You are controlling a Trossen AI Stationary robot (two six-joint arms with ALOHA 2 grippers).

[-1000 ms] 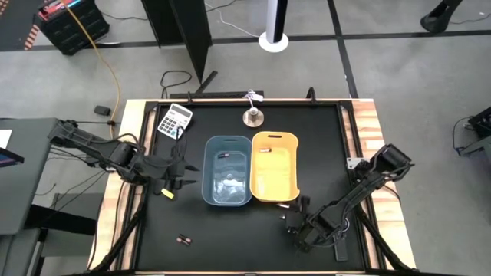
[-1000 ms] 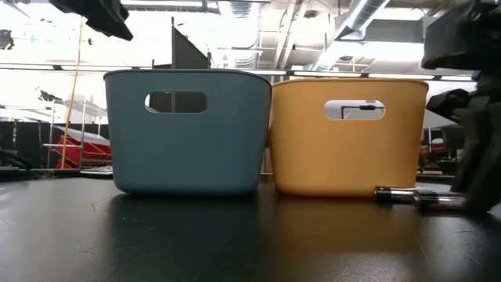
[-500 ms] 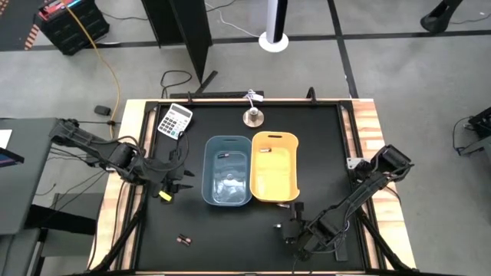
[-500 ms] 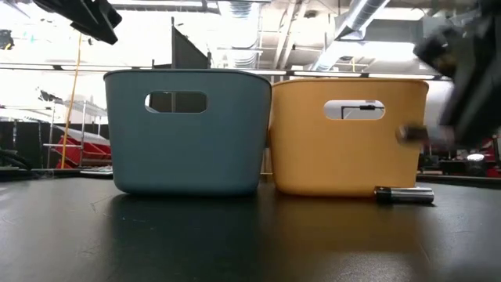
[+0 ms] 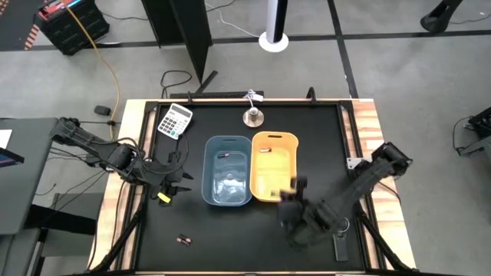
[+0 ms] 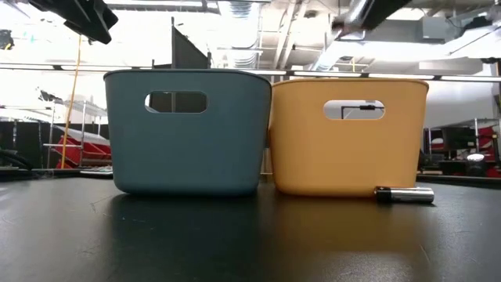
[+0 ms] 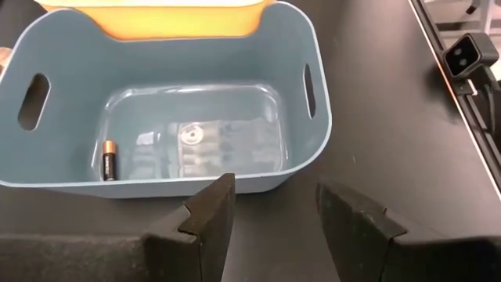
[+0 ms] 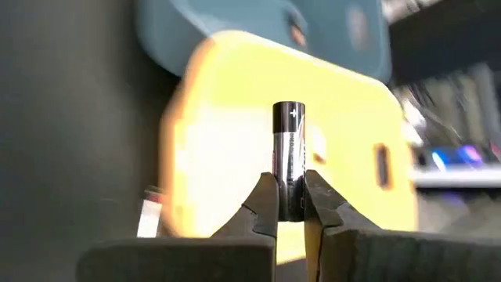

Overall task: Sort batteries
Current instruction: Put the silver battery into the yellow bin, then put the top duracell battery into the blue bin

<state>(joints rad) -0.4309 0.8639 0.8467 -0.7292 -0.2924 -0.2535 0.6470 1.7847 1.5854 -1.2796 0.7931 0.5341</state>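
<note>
The right gripper (image 8: 290, 205) is clamped on a dark battery (image 8: 288, 157), which stands upright between its fingers with the marked end up. In the high view this gripper (image 5: 290, 201) sits at the near right corner of the yellow bin (image 5: 288, 189), so the step in hand is judged to be the carry of one battery toward a bin. The left gripper (image 7: 270, 207) waits with its fingers spread and nothing between them, facing the blue bin (image 7: 317, 117) from the left side of the surface (image 5: 230, 238). One dark battery with a copper end (image 7: 109, 159) already lies in the blue bin. Another battery (image 6: 404, 195) lies on the surface just beside the yellow bin's near wall, and a further one (image 5: 183, 240) lies well apart at the near left. The next move is judged to call for bringing the held battery clear over the chosen bin's rim before release; which bin suits this type cannot be told.
</note>
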